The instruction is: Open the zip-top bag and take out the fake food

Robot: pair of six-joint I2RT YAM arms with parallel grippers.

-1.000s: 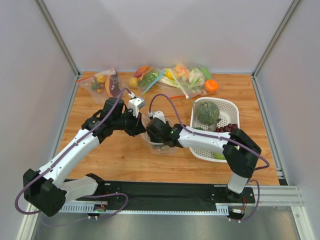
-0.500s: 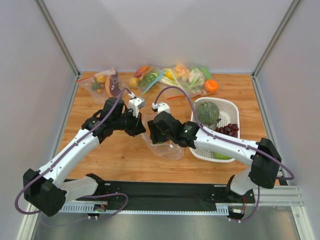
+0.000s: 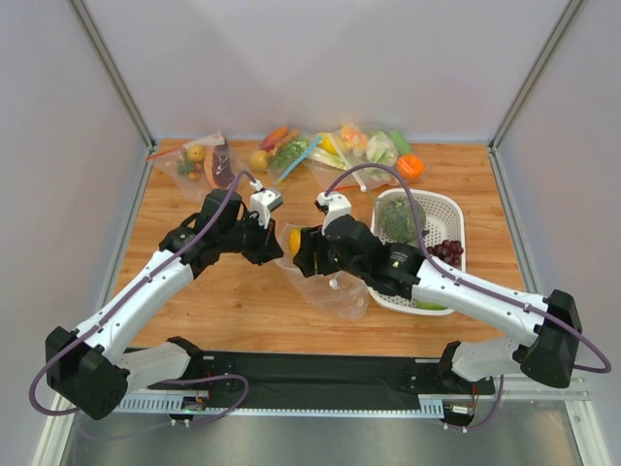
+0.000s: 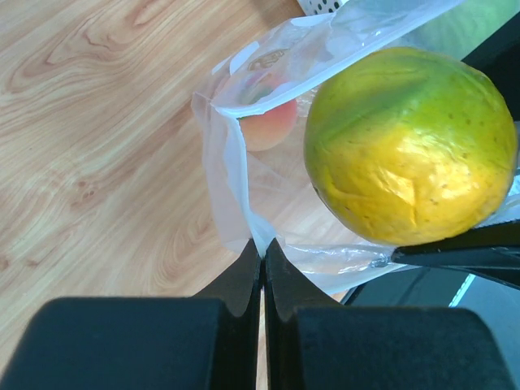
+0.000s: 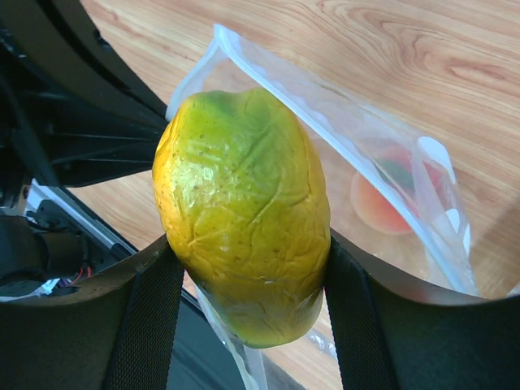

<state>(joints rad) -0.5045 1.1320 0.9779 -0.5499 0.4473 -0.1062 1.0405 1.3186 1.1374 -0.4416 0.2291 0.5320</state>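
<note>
Top external: shows both arms meeting mid-surface [image 3: 194,311], L from the left, R from the right across the front of white basket [image 3: 448,209]. Has zip-top bag [image 3: 335,291] lying btwn them, clear plastic, mouth toward L tool [image 3: 279,245], other end trailing toward near edge just beside basket. Puts R tool [image 3: 296,241] right at the mouth w/ yellow fruit [image 3: 293,237] in its grip, just beside L tool. Shows bumpy grey-green ball [image 3: 400,219] in basket, partly behind R arm, w/ dark grapes [image 3: 444,250] next to it. Shows other filled bags [image 3: 330,150] in a row along far edge, well apart from both tools.

Left wrist: shows L tool fingers pressed together, no gap, nipping a thin fold of the bag's rim. Has rim drawn to the fingers, mouth gaping. Shows peach [image 4: 270,122] inside bag, near the far corner of the mouth. Shows yellow fruit large at right, yellow-green w/ dimpled skin, up by the opening, plastic above & below it.

Right wrist: shows R tool part open, one finger on each side of the fruit, clamped on its middle. Holds fruit off the surface, in front of the bag's mouth; can't tell whether its lower end is fully out of the plastic. Shows peach thru bag wall, low down by the wood.
</note>
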